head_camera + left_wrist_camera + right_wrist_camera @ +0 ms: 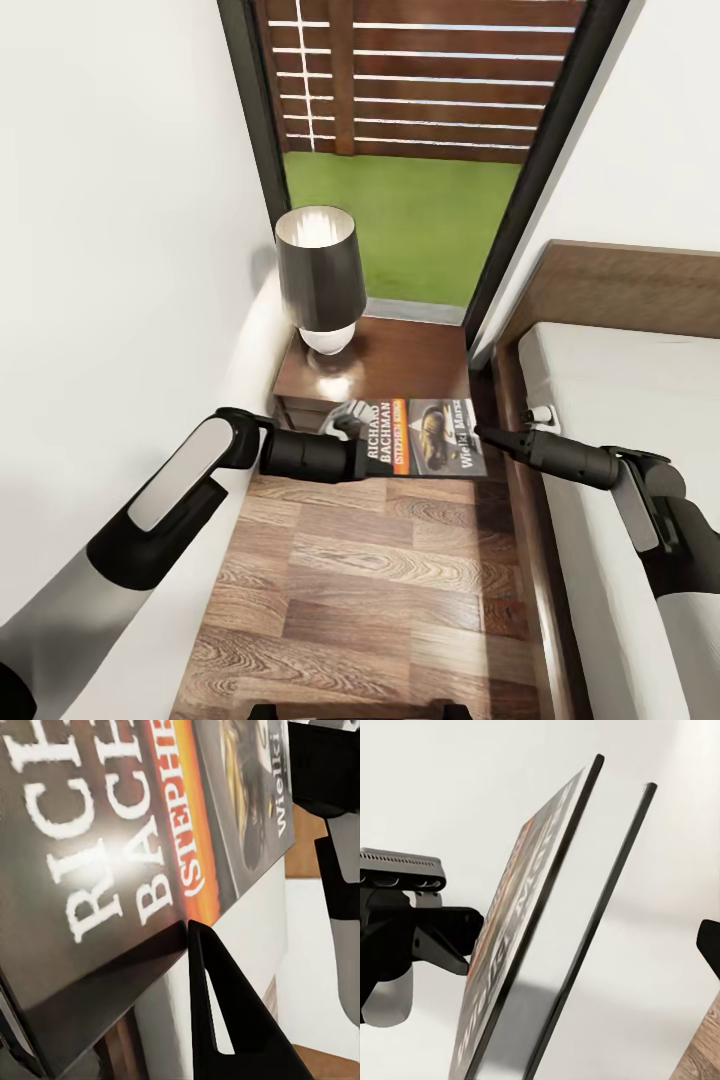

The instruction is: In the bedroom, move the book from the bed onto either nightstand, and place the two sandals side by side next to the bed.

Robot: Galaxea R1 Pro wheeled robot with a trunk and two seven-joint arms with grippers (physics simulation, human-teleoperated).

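Your left tool (352,447) is clamped on the book (415,437) at its "RICHARD BACHMAN" end, holding it roughly flat, cover up, at the front edge of the nightstand (400,362), over the wood floor (370,580). In the left wrist view one dark finger (225,1020) presses along the book's (127,847) edge. Your right tool (485,436) points at the book's other end, just beside it; can't tell how wide it is or if it touches. A lamp (320,275) stands on the tabletop's back corner. The bed (640,400) is at your right.
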